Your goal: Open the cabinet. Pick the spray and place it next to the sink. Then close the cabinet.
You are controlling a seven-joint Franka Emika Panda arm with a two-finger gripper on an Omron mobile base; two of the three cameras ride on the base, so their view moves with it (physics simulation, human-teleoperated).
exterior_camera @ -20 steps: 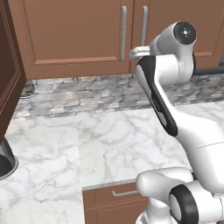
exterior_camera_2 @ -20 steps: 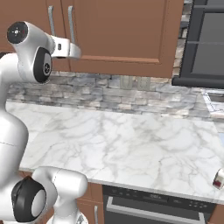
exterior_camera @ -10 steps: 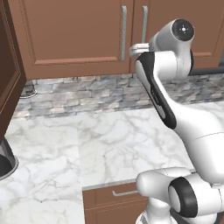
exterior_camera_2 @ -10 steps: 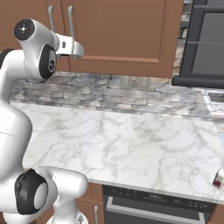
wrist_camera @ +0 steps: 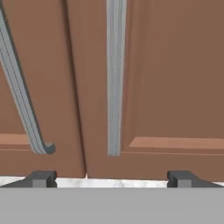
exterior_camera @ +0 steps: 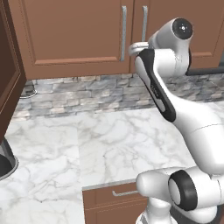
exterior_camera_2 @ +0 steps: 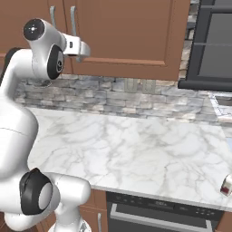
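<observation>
We found the cabinet (exterior_camera: pixel 74 37) shut, both framed doors flush, so the opening step was not yet done and the spray, by our judgement behind those doors, could not be seen. Reading the hand view from its left: the left door's bar handle (wrist_camera: pixel 19 96) ran slanted down that side, then came the dark seam between the doors, then the right door's handle (wrist_camera: pixel 114 78), standing straight and nearly centred between the two dark finger tips. The claw (wrist_camera: pixel 109 178) was released, its jaws wide and holding nothing, facing the lower end of that right handle without touching it as far as we could tell.

In the left base view the same pair of handles (exterior_camera: pixel 124 33) sat just left of the raised wrist; in the right base view the claw (exterior_camera_2: pixel 80 55) was up against the door fronts, with the marble surface (exterior_camera_2: pixel 136 149) below.

We judged the door rigid and hinged at its outer edge, light enough to swing but bound to an arc, so a straight pull would fight it. The bar looked smooth metal, thin and slippery; we would close across it near its lower end, squarely, and follow the arc outward.
</observation>
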